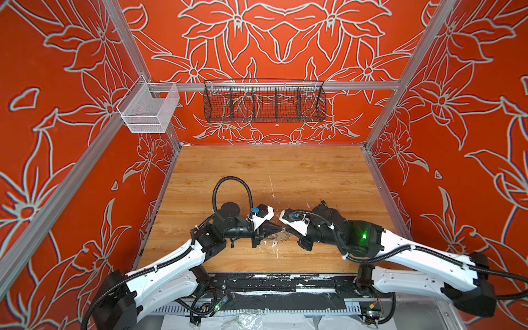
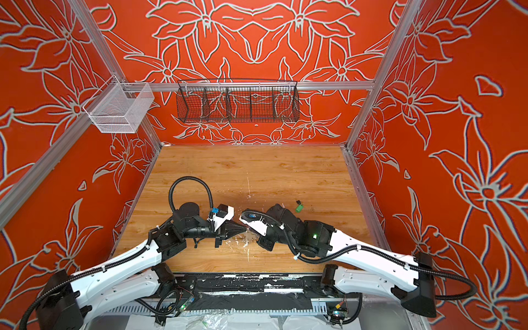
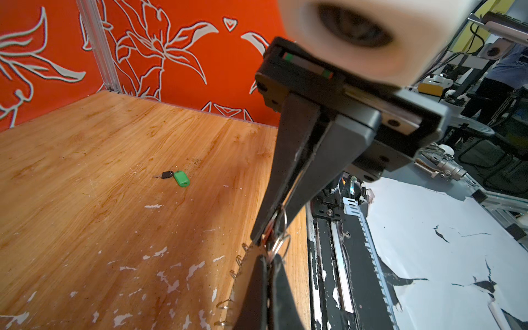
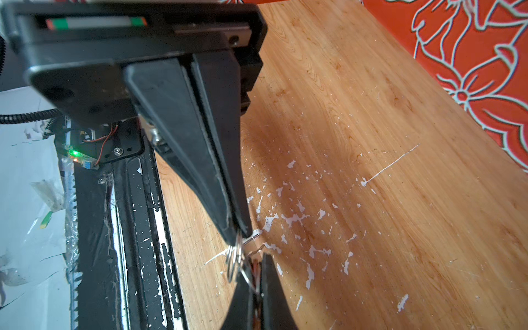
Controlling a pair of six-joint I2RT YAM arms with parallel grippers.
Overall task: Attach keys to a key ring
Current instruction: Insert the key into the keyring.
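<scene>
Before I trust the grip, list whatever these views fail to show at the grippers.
Orange-red key: right wrist view, a sliver inside the right gripper.
Key ring: left wrist view, behind the left gripper, cut by the edge; tiny in both top views.
Green key: too small for detail.

Left gripper: black fingers pressed together, tips pinching wire.
Split rings: small cluster of wire loops hanging from those tips, reaching the right gripper.
Right gripper: two dark fingertips close together, with a reddish sliver between them too blurred to name.
Table: wood grain, scattered white paint flecks, one long white scratch.
Rail: black, chipped, along the table's edge.
Circuit board: green light lit.
Wall: orange, pale flower outlines.
</scene>
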